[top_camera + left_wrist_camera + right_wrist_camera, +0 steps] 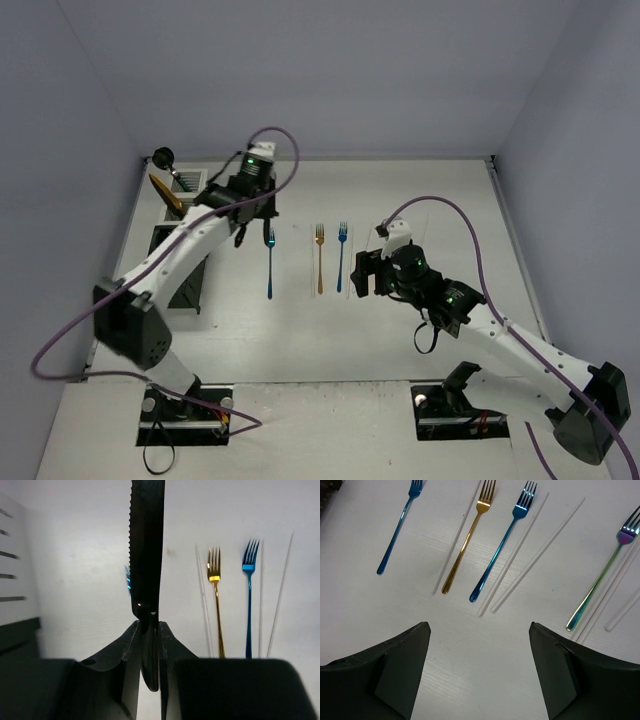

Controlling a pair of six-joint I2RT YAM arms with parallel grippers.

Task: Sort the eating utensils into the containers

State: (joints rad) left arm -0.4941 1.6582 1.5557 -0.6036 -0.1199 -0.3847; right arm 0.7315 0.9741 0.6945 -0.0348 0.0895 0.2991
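left end effector [149,630] pinches a black knife [147,550] near the white caddies [192,180], where a gold utensil [166,193] and a black utensil [160,156] poke out. right end effector [479,627] is spread above forks [465,542] on the worktop [380,610].

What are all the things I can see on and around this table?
black knife: one, black, serrated, clamped in the left gripper
blue forks: two, blue, flat on the table, either side of the gold fork
gold fork: one, gold, between the blue forks
rainbow fork: one, green-to-purple sheen, right of the others
chopsticks: at least four, pale, lying among the forks
caddies: count unclear, white and black, row at the table's left edge, partly under the left arm
gold utensil: one, gold, sticking out of the nearer white caddy
table: one, white
left gripper: black, shut on the knife
right gripper: black, open above the table
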